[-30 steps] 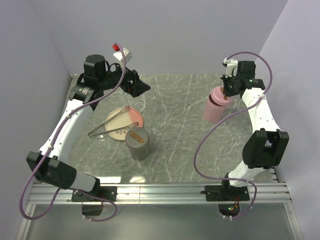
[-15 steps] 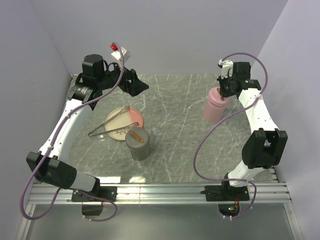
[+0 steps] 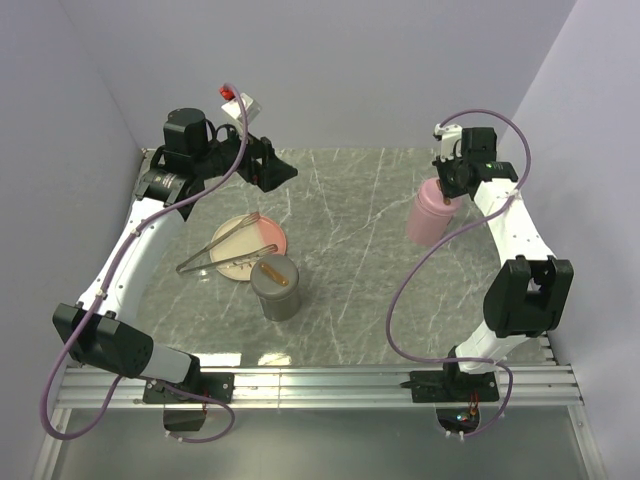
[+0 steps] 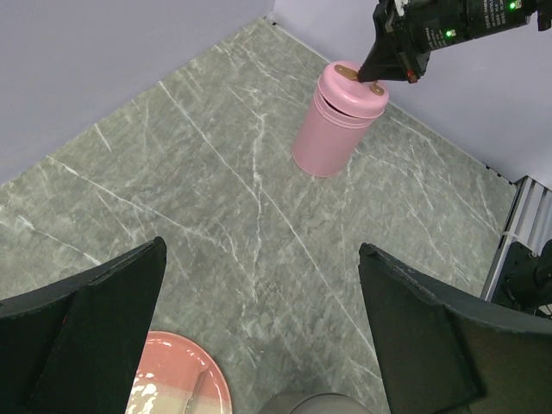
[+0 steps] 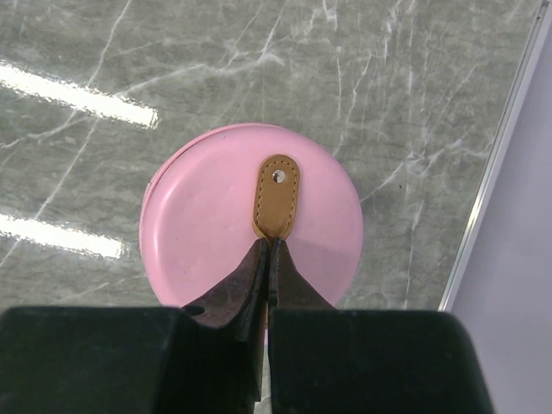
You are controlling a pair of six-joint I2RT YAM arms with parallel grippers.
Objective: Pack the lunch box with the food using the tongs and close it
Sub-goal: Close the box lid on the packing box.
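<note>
Grey marble tabletop (image 3: 350, 260) between pale lilac walls: the right gripper (image 5: 269, 248) is pinched tight on the brown leather tab (image 5: 277, 191) atop the pink cylindrical lunch box (image 3: 428, 218), which stands upright at the far right of the table. The tab looks soft and thin, and it is the only handhold on a smooth, probably slippery lid. A straight upward pull seems safest, since the tall can could tip. Well apart, at the left, long slim silver metal tongs (image 3: 220, 242) lie across a round pink plate (image 3: 272, 235), just beside a grey lidded canister (image 3: 276, 290). Their long axis runs diagonally, with the joined end overhanging the plate's near-left rim and the two arms spreading toward the far right. Stiff, light and springy by the look of them, they would best be taken mid-length, across both arms. No food pieces are to be seen on the plate. The left gripper (image 3: 270, 168) hangs above the far-left table, jaws spread wide, holding nothing.
</note>
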